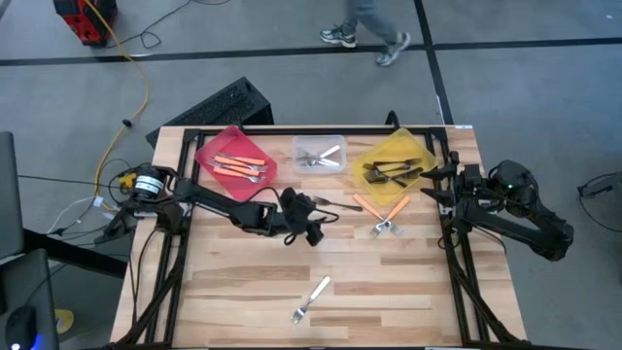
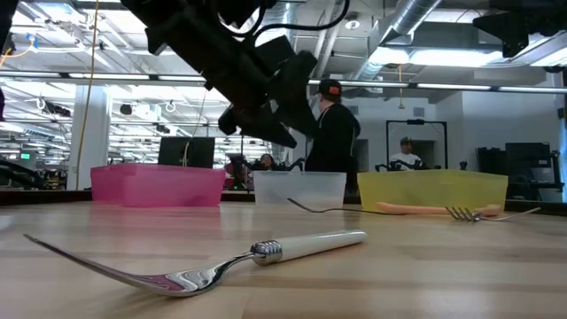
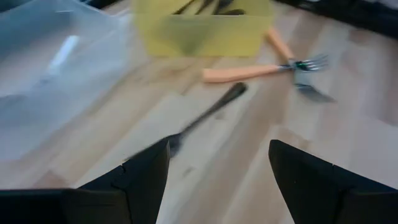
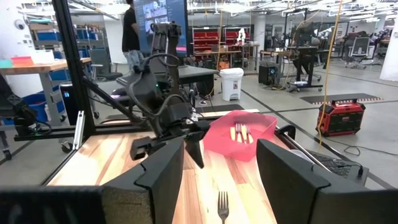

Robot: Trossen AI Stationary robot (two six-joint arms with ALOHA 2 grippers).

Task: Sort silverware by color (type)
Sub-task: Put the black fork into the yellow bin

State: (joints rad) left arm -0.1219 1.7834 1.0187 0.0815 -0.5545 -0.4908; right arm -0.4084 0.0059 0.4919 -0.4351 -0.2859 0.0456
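Observation:
My left gripper hovers open above mid-table, over the head end of a dark fork that lies flat on the wood. It touches nothing. Two orange-handled forks lie crossed in front of the yellow bin. A white-handled fork lies near the table's near edge. The red bin holds orange forks, the clear bin silver ones, and the yellow bin dark ones. My right gripper waits open at the table's right edge.
The three bins stand in a row along the far edge. Black frame rails run along the left and right table sides. A person stands in the room beyond the table. Bare wood lies between the white-handled fork and the bins.

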